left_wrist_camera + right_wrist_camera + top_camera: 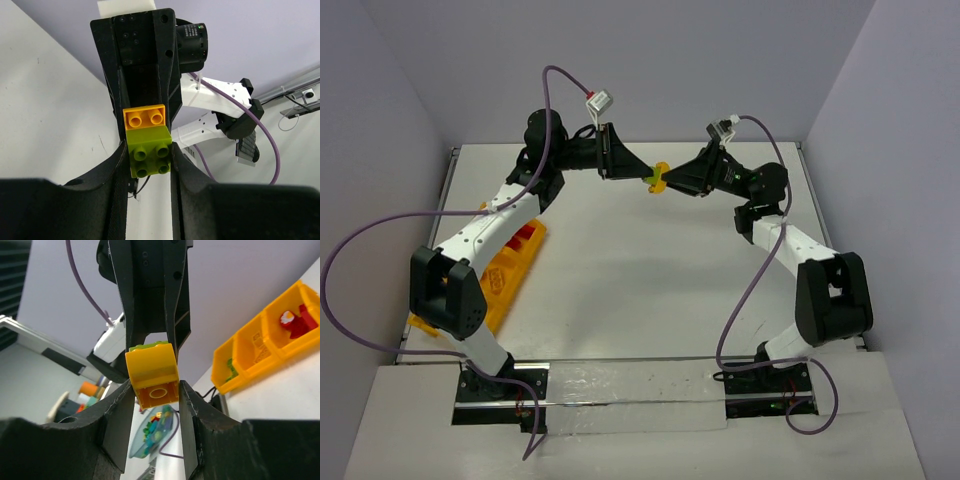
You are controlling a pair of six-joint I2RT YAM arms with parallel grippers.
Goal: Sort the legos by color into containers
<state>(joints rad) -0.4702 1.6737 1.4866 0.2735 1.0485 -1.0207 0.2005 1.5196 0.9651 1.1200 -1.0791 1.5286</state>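
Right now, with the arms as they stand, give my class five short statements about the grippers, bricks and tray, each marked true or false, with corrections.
1. The left gripper and the right gripper both hold one two-colour clump. True.
2. The left gripper grips the clump's yellow part. False: it grips the lime green brick. The right gripper grips the yellow brick.
3. The clump rests on the table. False: it is held in the air above it.
4. A red brick lies in a compartment of the tray. True.
5. The tray sits at the right of the table. False: it sits at the left.
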